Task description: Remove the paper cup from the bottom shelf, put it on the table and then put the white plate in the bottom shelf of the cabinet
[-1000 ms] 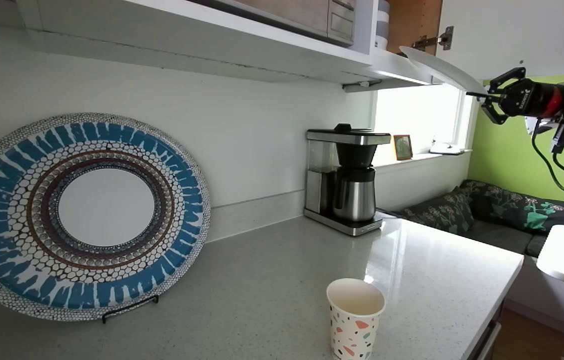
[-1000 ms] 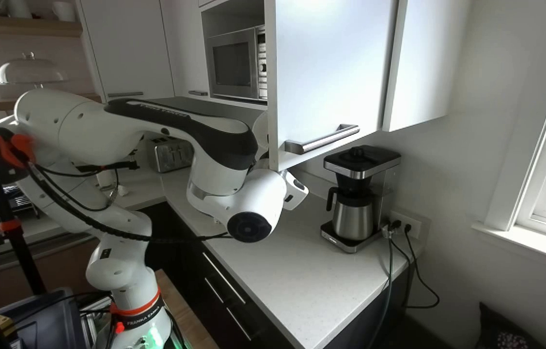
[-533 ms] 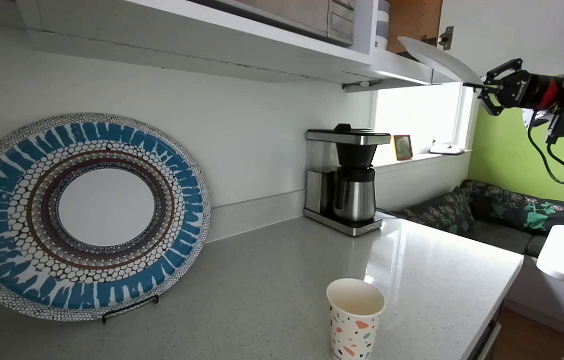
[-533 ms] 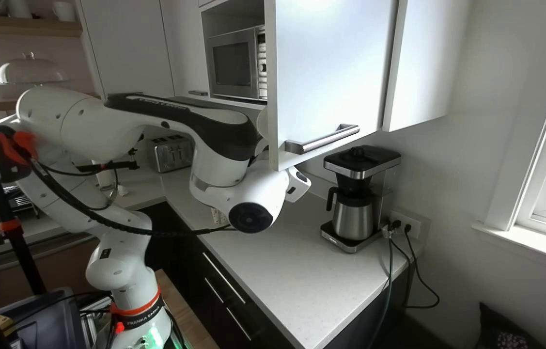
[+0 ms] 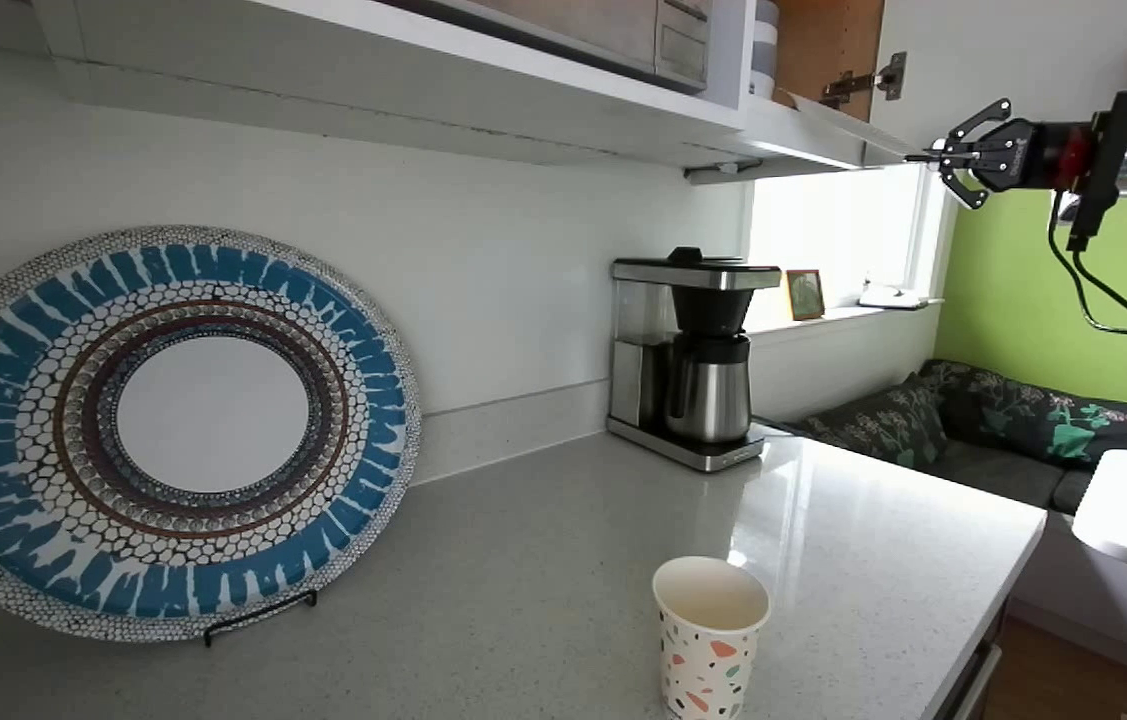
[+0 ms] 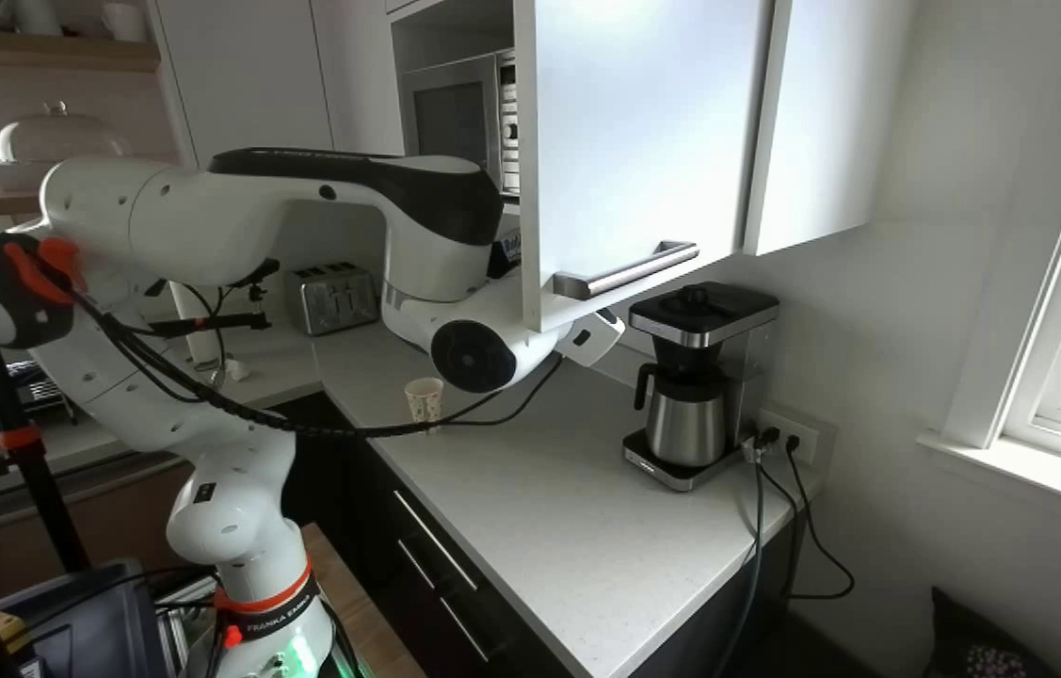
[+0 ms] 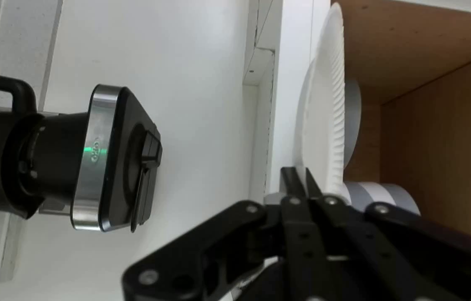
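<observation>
- Plate (image 7: pixel 322 117): plain, all white; found right of the upper centre in the wrist view, seen nearly edge-on as a long narrow oval, fine ridges visible along its right-hand rim.
- In an exterior view, upper right of the frame, the plate (image 5: pixel 858 127) is shown as a thin pale sliver, tilted, left end higher, overlapping the opening of the cabinet (image 5: pixel 828 40).
- Gripper (image 5: pixel 918 157): fingers brought together, the plate's near rim pinched at their tips.
- Shelf (image 5: pixel 798 135): white front edge just below the plate in the frame; whether the two touch cannot be told.
- Cup (image 5: pixel 711 640): stood upright on the table (image 5: pixel 523 560), lower right of centre in the frame; white, tapered, narrower at the base, cream-toned inside, wall flecked with coral, green and dark chips.
- In an exterior view the cup (image 6: pixel 424 400) is shown left of centre, crossed low down by a black cable (image 6: pixel 351 432).
</observation>
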`<state>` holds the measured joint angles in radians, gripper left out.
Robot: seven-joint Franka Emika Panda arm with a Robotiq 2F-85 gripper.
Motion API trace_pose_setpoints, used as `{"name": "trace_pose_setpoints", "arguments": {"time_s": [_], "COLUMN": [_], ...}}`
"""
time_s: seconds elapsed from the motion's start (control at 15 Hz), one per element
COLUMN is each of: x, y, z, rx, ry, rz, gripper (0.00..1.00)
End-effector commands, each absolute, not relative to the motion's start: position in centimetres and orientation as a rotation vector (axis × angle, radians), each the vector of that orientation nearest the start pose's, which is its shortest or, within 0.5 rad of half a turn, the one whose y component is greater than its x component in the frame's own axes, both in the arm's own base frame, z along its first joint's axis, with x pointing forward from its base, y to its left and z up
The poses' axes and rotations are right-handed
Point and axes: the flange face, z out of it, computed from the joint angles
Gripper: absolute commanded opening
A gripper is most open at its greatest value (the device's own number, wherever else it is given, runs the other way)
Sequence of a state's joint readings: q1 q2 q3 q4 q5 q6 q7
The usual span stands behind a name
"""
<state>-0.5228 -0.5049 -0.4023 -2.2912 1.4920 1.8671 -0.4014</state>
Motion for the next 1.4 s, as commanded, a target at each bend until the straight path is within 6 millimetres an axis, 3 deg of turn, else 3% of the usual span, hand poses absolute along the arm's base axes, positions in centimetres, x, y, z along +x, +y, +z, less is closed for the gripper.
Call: {"name": "trace_pose_setpoints", "arguments": {"time_s": [0.0,0.53,0.6,0.8,0.93,1.0,1.13,1.33], "x": [30.4,31.5,31.6,32.1,32.5,32.7,33.0,33.3], "y": [-32.2,-32.0,-31.9,-31.8,-31.6,-31.5,-31.5,-31.5], "z": [62.9,65.5,65.7,66.1,66.4,66.5,66.9,67.5], "rx": [-1.404,-1.38,-1.377,-1.372,-1.371,-1.371,-1.367,-1.348], "ry": [0.879,0.926,0.929,0.924,0.916,0.917,0.912,0.909], "rz": [-1.041,-1.067,-1.068,-1.065,-1.062,-1.062,-1.059,-1.07], "gripper": [0.0,0.03,0.08,0.38,0.48,0.44,0.5,0.28]}}
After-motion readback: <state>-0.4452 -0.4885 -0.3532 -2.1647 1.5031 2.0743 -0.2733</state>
